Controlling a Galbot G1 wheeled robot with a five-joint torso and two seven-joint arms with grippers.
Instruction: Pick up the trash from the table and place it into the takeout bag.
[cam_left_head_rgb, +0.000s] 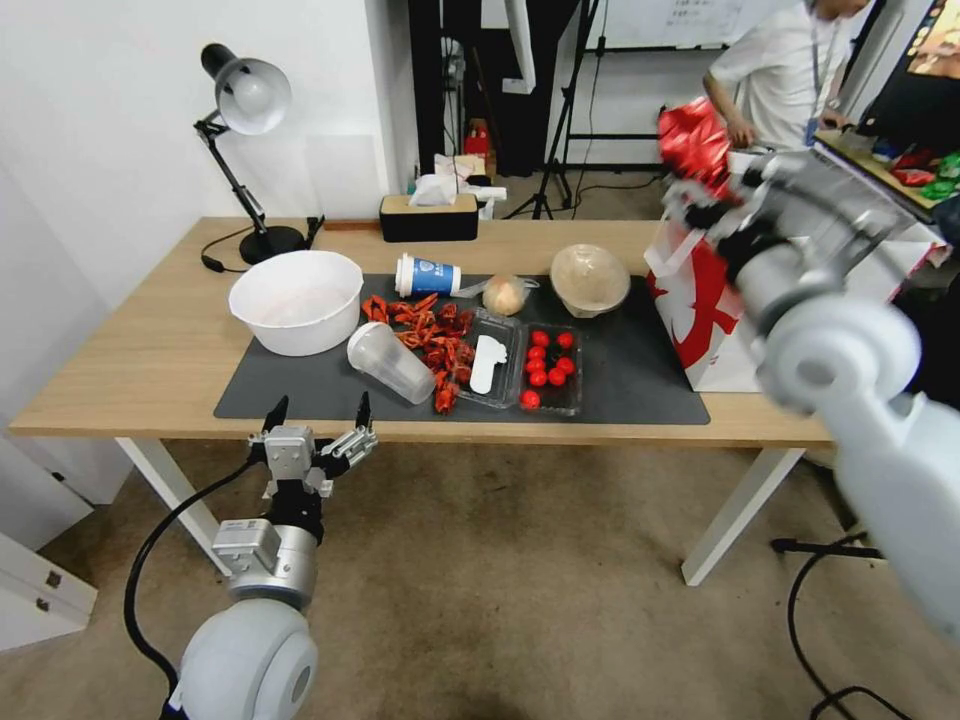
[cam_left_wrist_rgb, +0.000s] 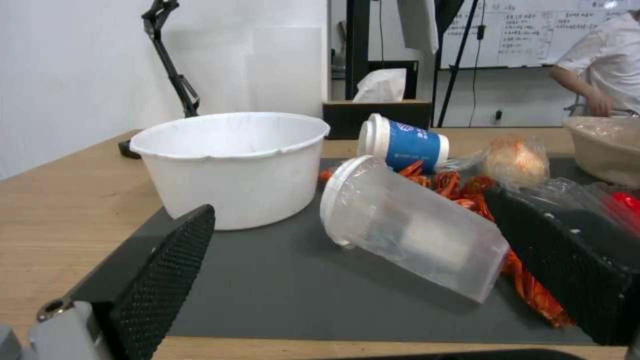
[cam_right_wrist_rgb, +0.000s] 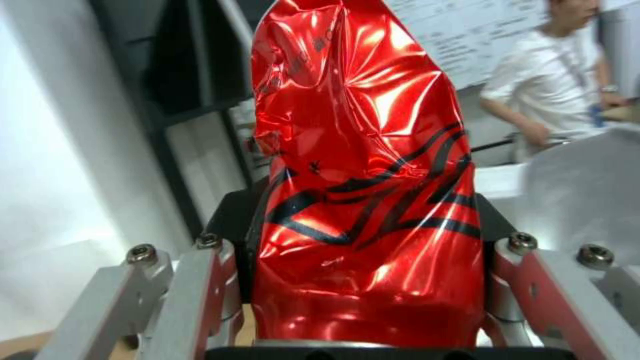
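My right gripper (cam_left_head_rgb: 703, 200) is raised over the top of the white and red takeout bag (cam_left_head_rgb: 706, 318) at the table's right end, shut on the crumpled red foil bag. On the dark mat (cam_left_head_rgb: 640, 375) lie the clear plastic cup (cam_left_head_rgb: 392, 362) (cam_left_wrist_rgb: 413, 230) on its side, the white blue-labelled paper cup (cam_left_head_rgb: 428, 275) (cam_left_wrist_rgb: 403, 144), the wrapped tan ball (cam_left_head_rgb: 504, 294) (cam_left_wrist_rgb: 517, 161) and the clear lidded bowl (cam_left_head_rgb: 589, 278). My left gripper (cam_left_head_rgb: 318, 415) hangs open just off the table's front edge (cam_left_head_rgb: 130, 350), its fingers (cam_left_wrist_rgb: 160, 270) apart and facing the plastic cup.
A big white bowl (cam_left_head_rgb: 296, 300) stands at the mat's left. Red crayfish shells (cam_left_head_rgb: 430, 335) and a clear tray of cherry tomatoes (cam_left_head_rgb: 545, 365) lie mid-mat. A desk lamp (cam_left_head_rgb: 245, 100) and a tissue box (cam_left_head_rgb: 430, 215) stand at the back.
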